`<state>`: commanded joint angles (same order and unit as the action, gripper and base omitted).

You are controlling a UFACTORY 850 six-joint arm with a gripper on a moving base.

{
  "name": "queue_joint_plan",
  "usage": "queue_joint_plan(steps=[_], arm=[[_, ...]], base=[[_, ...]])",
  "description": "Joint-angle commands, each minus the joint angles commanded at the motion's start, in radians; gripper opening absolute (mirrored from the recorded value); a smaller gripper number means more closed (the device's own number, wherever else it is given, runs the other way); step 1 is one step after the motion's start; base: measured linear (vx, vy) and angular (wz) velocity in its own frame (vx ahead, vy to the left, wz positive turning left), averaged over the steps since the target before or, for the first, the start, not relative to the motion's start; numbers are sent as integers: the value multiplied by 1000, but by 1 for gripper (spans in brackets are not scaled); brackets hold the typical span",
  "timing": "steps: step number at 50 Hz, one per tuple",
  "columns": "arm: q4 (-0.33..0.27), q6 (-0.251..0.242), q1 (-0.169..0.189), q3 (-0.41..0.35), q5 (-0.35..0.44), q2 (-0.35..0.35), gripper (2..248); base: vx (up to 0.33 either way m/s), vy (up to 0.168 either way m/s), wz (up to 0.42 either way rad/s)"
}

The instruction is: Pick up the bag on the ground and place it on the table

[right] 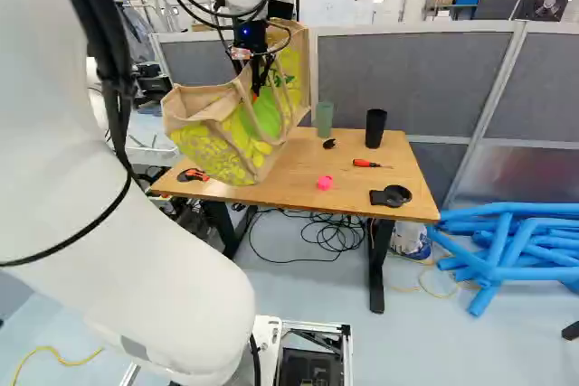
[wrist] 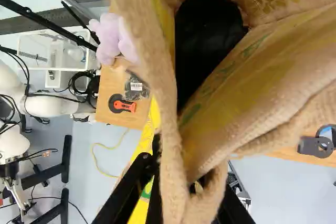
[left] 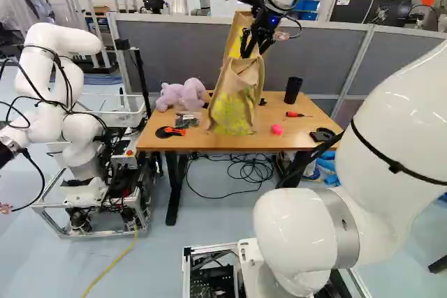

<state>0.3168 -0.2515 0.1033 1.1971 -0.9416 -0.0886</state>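
A robotics lab: another robot (left: 73,113), grey partitions (right: 412,83), tool-strewn table (right: 298,169).

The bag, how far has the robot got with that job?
Lifting looks done: the bag shows well above the floor. In hand: the claw grips its upper part, around the table. Left, it seems: settling it there and letting go. I can't tell whether its bottom touches the tabletop.

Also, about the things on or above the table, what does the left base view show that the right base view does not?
Left only: lilac plush toy, packet of dark items.
Right only: green tumbler.
Both: tote bag, black tumbler, red-handled screwdriver, black-and-orange tool, table.
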Motion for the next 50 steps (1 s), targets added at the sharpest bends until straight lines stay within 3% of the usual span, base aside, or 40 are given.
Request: queue_joint_plan(steps=[26,50], arm=[[0,0,10,-1,0,-1,21],[0,0,47,-4,0,3,21]], base=[[0,0,0],[0,0,0]])
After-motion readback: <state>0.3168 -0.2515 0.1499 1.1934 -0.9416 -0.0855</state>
